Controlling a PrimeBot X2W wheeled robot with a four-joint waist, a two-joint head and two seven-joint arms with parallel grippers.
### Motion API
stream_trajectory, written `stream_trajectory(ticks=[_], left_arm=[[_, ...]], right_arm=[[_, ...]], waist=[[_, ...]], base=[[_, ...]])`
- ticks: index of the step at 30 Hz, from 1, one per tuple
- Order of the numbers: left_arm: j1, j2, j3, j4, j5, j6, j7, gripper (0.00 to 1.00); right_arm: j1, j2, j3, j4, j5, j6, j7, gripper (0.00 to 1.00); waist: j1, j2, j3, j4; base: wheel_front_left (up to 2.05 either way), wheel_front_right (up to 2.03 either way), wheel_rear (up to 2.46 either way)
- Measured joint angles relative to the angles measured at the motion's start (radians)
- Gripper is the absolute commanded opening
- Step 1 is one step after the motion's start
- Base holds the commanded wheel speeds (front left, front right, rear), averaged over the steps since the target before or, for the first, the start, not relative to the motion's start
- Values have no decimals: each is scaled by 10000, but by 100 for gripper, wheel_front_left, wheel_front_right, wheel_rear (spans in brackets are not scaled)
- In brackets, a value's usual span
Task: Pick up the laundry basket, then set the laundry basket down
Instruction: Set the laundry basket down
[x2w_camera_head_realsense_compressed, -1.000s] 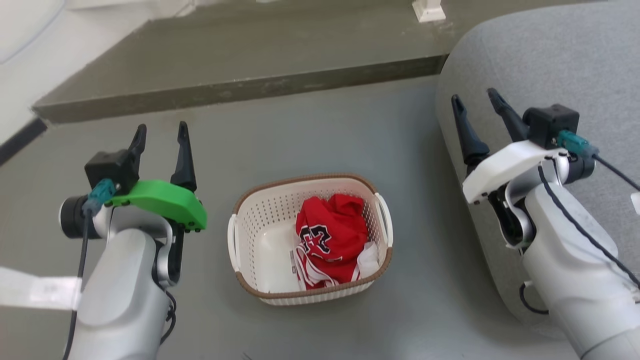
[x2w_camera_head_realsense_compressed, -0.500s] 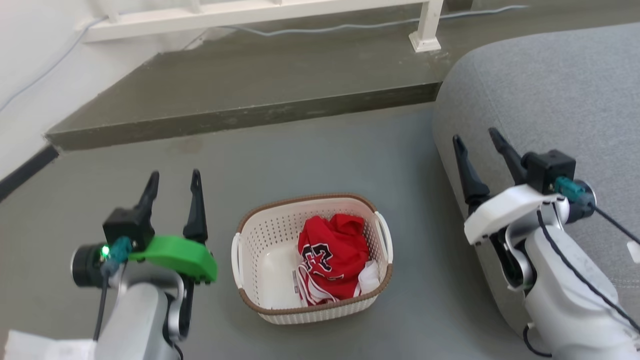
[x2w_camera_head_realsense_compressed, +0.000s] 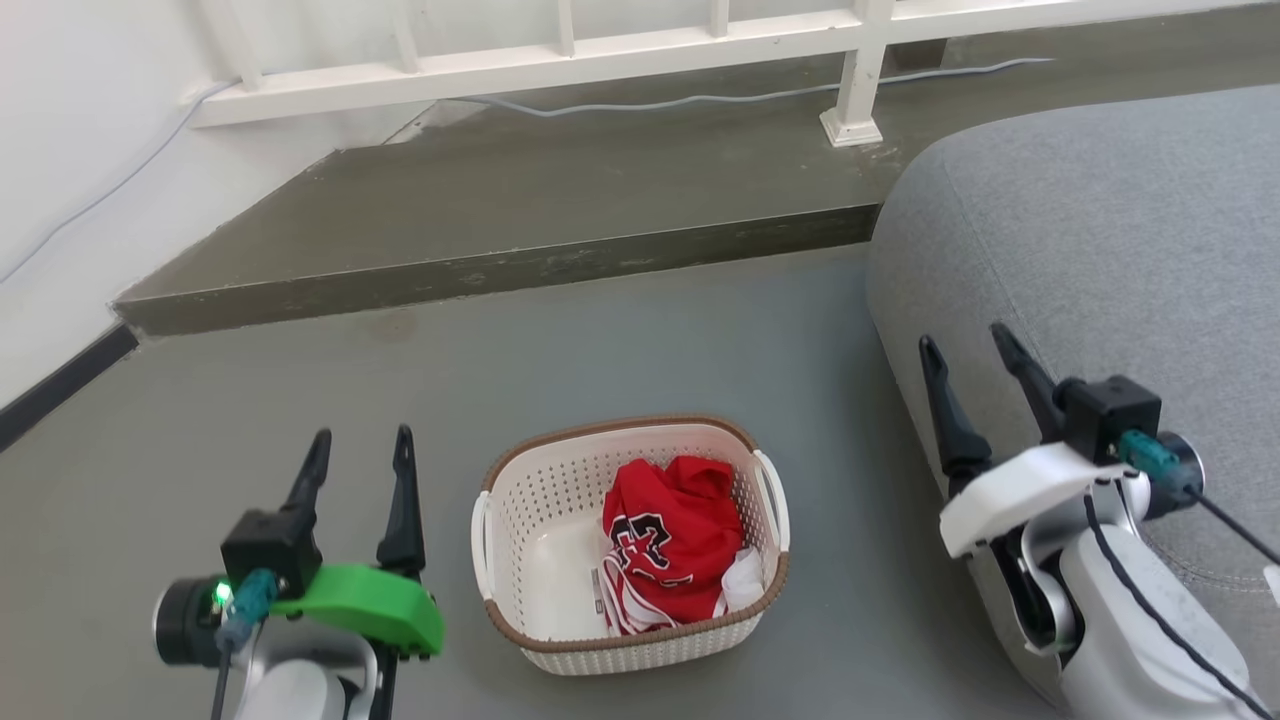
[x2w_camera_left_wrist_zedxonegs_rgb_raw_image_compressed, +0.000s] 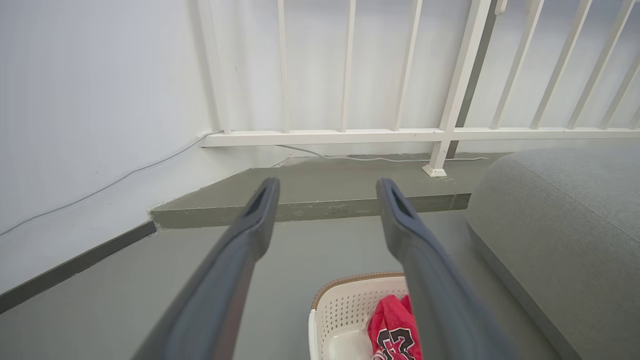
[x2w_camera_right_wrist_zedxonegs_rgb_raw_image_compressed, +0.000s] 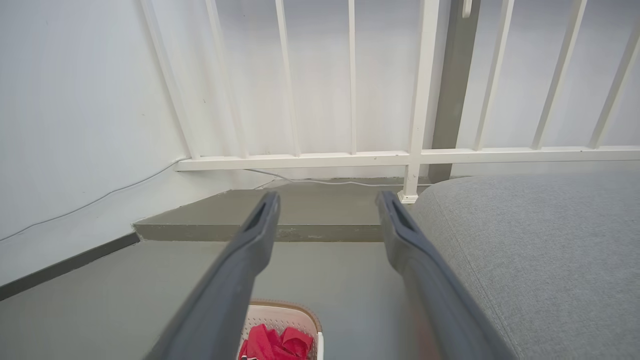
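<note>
On floor (x2w_camera_head_realsense_compressed: 650, 340) between your two grippers: laundry basket (x2w_camera_head_realsense_compressed: 545, 500), upright, long axis seemingly left-right, loop handles at either end. Red jersey (x2w_camera_head_realsense_compressed: 670, 545) bunched in its right half. Left gripper (x2w_camera_head_realsense_compressed: 362, 433), right gripper (x2w_camera_head_realsense_compressed: 963, 336): fingers spread, holding nothing.

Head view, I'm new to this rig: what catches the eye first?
A red jersey lies bunched in the cream laundry basket on the grey floor, low centre. The left gripper, green-mounted, and the right gripper stand open either side of it, the right before a grey cushion.
</note>
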Motion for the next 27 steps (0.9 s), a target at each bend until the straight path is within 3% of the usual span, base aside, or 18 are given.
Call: stream_trajectory(ticks=[27], left_arm=[[1490, -12, 130, -894, 332, 100, 0, 100]], right_arm=[[1475, 36, -349, -930, -253, -153, 0, 100]], waist=[[0, 0, -236, -10]], base=[[0, 0, 0]])
